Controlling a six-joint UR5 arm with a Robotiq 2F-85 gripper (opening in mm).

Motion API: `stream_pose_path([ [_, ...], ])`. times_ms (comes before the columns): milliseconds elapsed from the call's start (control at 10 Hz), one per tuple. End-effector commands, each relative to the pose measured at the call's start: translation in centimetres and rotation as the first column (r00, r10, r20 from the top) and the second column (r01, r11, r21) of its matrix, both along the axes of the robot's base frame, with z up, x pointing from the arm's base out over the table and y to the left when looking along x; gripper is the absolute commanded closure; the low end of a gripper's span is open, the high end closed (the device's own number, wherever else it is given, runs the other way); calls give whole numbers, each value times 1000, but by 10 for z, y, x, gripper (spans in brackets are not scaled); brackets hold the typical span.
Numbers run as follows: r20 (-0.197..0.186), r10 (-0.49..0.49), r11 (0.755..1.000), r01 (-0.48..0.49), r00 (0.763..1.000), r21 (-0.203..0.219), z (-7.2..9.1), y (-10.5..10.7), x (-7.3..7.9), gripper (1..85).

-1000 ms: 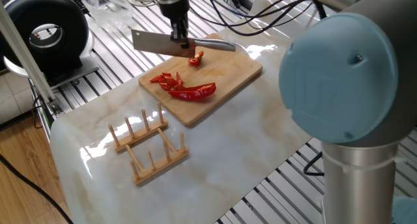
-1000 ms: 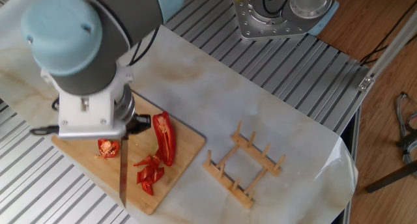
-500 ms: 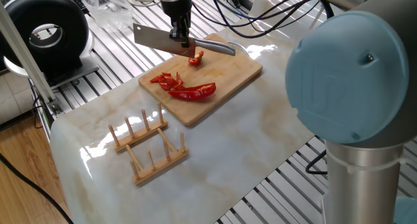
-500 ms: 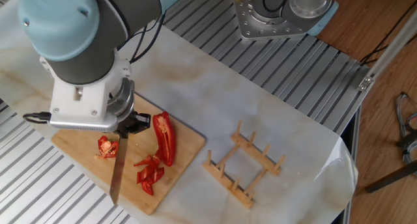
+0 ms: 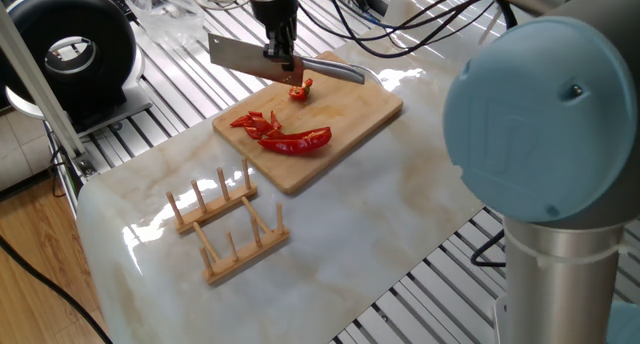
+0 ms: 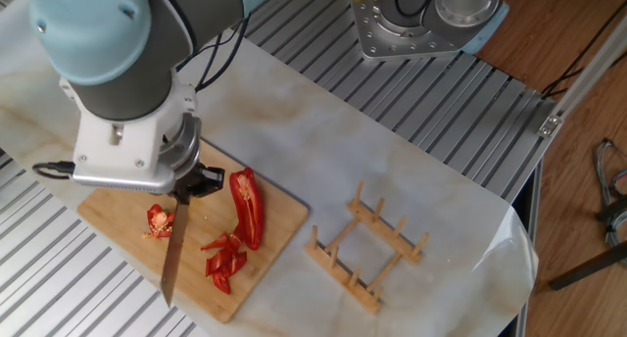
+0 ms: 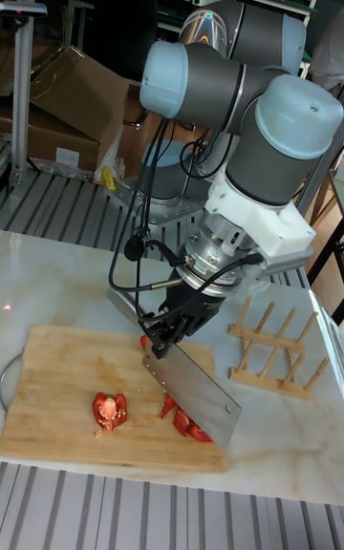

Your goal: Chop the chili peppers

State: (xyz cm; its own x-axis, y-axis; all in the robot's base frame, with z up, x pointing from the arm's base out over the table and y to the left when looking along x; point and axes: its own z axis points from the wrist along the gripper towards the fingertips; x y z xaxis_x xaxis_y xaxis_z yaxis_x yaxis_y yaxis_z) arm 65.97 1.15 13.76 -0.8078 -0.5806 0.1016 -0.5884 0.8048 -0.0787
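Cleaver [image 5: 243,60] swung slightly; gripper [image 7: 168,338] hides its handle.

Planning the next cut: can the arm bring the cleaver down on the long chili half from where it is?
Probably yes. The pincer holds the cleaver above the board, and the long chili half lies uncovered beside the blade, with nothing between them.

Three opposed views, shared cutting board [image 5: 330,114]

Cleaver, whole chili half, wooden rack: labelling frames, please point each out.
cleaver [image 7: 196,397]: tall fixed view, flat of blade.
whole chili half [image 6: 247,208]: the other fixed view, mid-body.
wooden rack [image 5: 228,224]: one fixed view, middle rail.
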Motion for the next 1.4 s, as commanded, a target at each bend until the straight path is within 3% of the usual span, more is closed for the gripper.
stream_pose_path([
  [0, 17, -15, 1000, 15, 1000, -5, -2, -5, 3, 843],
  [100, 14, 7, 999, -7, 1000, -38, -6, -15, 6, 843],
  [200, 19, 8, 999, -7, 1000, -35, -10, -19, 8, 843],
  [400, 30, -63, 998, 62, 998, 23, -12, -13, 6, 843],
  [600, 26, -100, 995, 100, 995, -4, -15, -23, 3, 843],
  [700, 39, -100, 995, 100, 994, -8, -17, -24, 8, 843],
  [800, 83, -75, 997, 77, 994, -21, -19, -27, 22, 843],
  [1000, 152, -43, 999, 43, 987, 0, -22, -16, 46, 843],
  [1100, 170, -25, 1000, 25, 985, 3, -28, -13, 56, 843],
  [1300, 161, -6, 1000, 3, 987, 14, -39, -9, 62, 843],
])
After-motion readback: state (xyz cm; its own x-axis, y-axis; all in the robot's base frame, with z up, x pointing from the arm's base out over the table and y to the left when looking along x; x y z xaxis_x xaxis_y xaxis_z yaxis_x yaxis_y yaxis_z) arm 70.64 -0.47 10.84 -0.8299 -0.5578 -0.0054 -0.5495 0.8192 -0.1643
